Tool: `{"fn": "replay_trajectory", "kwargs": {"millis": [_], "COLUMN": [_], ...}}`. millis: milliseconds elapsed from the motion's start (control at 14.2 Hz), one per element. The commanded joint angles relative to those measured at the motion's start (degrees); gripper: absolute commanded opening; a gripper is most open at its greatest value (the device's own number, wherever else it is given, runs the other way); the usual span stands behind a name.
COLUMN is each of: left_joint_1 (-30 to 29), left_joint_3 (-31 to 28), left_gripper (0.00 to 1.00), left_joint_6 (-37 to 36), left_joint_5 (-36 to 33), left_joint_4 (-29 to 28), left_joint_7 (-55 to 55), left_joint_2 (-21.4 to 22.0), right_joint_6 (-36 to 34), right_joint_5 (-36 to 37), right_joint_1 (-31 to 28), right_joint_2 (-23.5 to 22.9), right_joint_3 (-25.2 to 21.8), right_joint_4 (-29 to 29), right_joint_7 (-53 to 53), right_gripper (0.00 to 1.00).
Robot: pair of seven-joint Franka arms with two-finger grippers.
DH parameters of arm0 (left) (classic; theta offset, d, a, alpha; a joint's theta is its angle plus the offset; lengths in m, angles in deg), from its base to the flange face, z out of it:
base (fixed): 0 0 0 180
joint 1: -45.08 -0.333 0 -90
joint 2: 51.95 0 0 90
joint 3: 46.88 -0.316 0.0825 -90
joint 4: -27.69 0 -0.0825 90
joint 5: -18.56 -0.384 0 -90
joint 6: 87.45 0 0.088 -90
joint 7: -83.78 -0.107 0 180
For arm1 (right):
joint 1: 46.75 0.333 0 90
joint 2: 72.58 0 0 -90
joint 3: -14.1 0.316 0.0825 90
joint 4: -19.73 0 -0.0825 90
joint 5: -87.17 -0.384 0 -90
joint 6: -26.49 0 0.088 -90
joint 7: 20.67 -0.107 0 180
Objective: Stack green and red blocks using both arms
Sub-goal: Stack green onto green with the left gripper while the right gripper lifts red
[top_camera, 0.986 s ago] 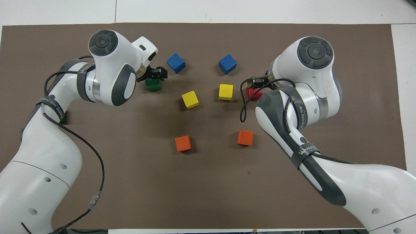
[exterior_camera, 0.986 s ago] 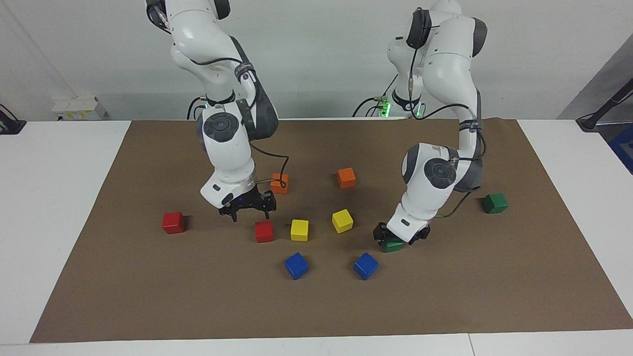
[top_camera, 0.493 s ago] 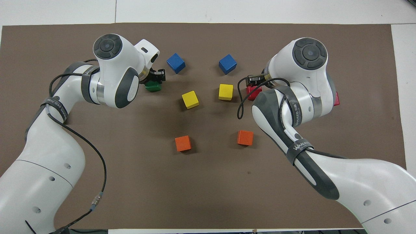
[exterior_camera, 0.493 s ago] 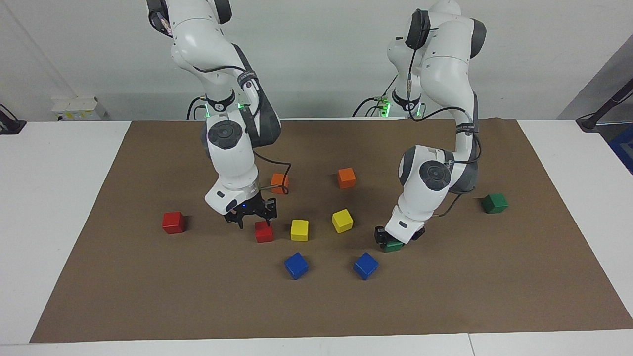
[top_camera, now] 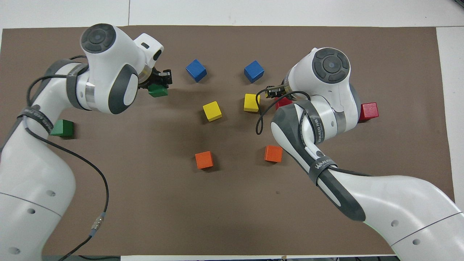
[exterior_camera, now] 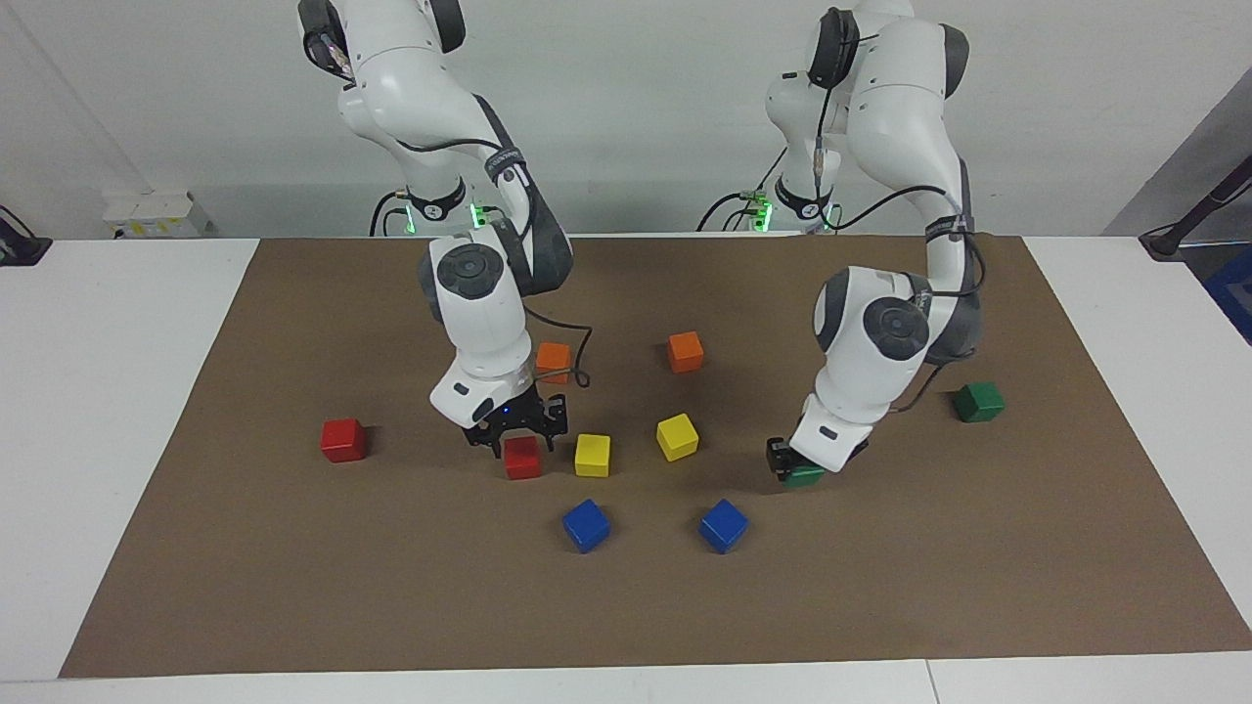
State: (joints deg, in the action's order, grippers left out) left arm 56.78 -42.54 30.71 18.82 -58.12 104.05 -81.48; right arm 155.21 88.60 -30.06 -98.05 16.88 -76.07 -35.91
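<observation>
My left gripper (exterior_camera: 804, 465) is shut on a dark green block (exterior_camera: 805, 477) and holds it just above the mat; both show in the overhead view, the gripper (top_camera: 160, 80) and the block (top_camera: 158, 90). My right gripper (exterior_camera: 516, 433) is open, low over a red block (exterior_camera: 522, 458), with its fingers spread above the block's top. In the overhead view this gripper (top_camera: 274, 94) partly hides that block (top_camera: 283, 103). A second green block (exterior_camera: 979, 401) lies toward the left arm's end. A second red block (exterior_camera: 343, 439) lies toward the right arm's end.
On the brown mat (exterior_camera: 293, 587) lie two yellow cubes (exterior_camera: 592, 455) (exterior_camera: 677, 436), two blue cubes (exterior_camera: 586, 525) (exterior_camera: 724, 525) farther from the robots, and two orange cubes (exterior_camera: 554, 361) (exterior_camera: 686, 351) nearer to them.
My left gripper has carried the green block a little toward the left arm's end of the table. My right gripper has come down and sideways over the red block.
</observation>
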Motion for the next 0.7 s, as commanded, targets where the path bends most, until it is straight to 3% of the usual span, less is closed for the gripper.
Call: {"fn": "replay_trajectory", "kwargs": {"millis": [0, 141, 352, 634], "left_joint_1": [-6.3, -11.2, -19.1, -26.2], "left_joint_3": [0.3, 0.2, 0.3, 0.3], "left_gripper": [0.00, 0.00, 0.00, 0.00], "left_joint_6": [-6.0, -7.1, -5.1, 2.7], "left_joint_5": [-0.7, -0.7, -0.6, -0.5], "left_joint_4": [-3.9, -8.6, -17.0, -25.5], "left_joint_7": [-7.0, -16.4, -27.1, -36.3], "left_joint_2": [8.2, 12.8, 18.5, 21.8], "right_joint_6": [0.5, 0.4, 0.4, 1.4], "right_joint_5": [-0.2, -0.3, -0.4, -0.4], "right_joint_1": [-0.8, -1.1, -1.0, -0.7], "right_joint_2": [-1.2, -1.2, -1.2, -2.0], "right_joint_3": [0.0, 0.0, 0.0, 0.0], "right_joint_4": [1.1, 1.0, 1.0, 0.8], "right_joint_7": [-0.9, -0.9, -1.0, -1.6], "right_gripper": [0.80, 1.00, 1.00, 1.00]}}
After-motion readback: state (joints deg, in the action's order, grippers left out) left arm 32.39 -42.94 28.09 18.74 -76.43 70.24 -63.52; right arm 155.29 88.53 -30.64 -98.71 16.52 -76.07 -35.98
